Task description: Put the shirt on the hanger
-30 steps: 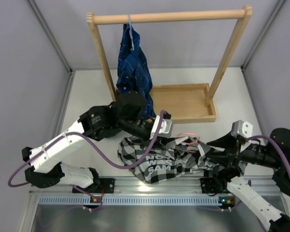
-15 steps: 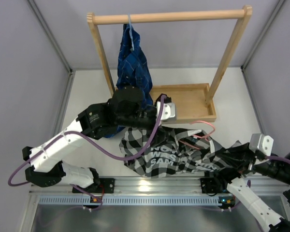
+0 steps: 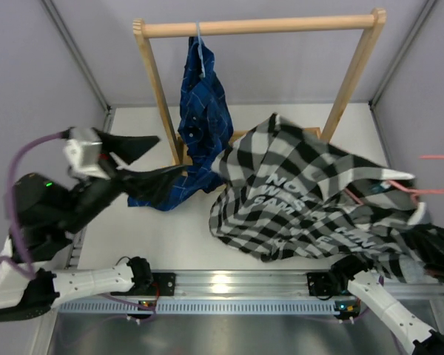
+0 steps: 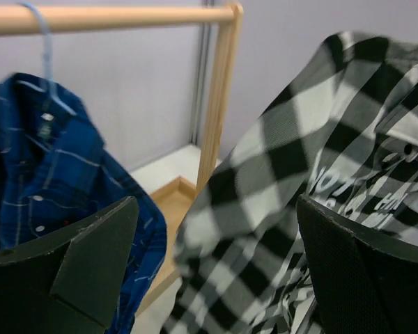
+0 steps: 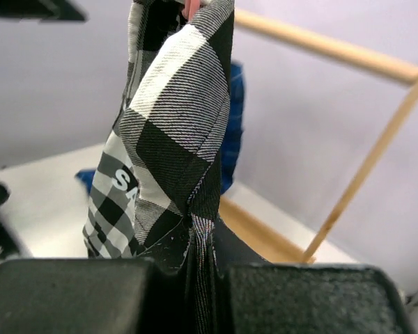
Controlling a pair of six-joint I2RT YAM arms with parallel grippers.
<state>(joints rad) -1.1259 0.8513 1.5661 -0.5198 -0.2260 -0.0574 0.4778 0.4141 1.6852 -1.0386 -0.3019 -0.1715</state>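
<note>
The black-and-white checked shirt (image 3: 311, 192) with white lettering hangs lifted in the air at the middle right. My right gripper (image 5: 202, 278) is shut on a fold of the shirt (image 5: 174, 132); in the top view the cloth hides this gripper. Thin pink wire of the hanger (image 3: 440, 157) sticks out of the shirt at the far right, and a pink bit of the hanger (image 5: 191, 7) shows at the top of the fabric in the right wrist view. My left gripper (image 3: 152, 157) stands wide open at the left, apart from the shirt (image 4: 292, 160), with nothing between its fingers (image 4: 90, 264).
A wooden clothes rack (image 3: 259, 28) stands at the back with a dark blue plaid shirt (image 3: 203, 103) hanging from its bar on a light blue hanger. The rack's wooden tray base (image 4: 168, 202) lies under it. Grey walls close in on both sides.
My left gripper let go of the shirt, opened wide and pulled back to the left. My right gripper shut on the shirt and swept it up and to the right with the hanger.
</note>
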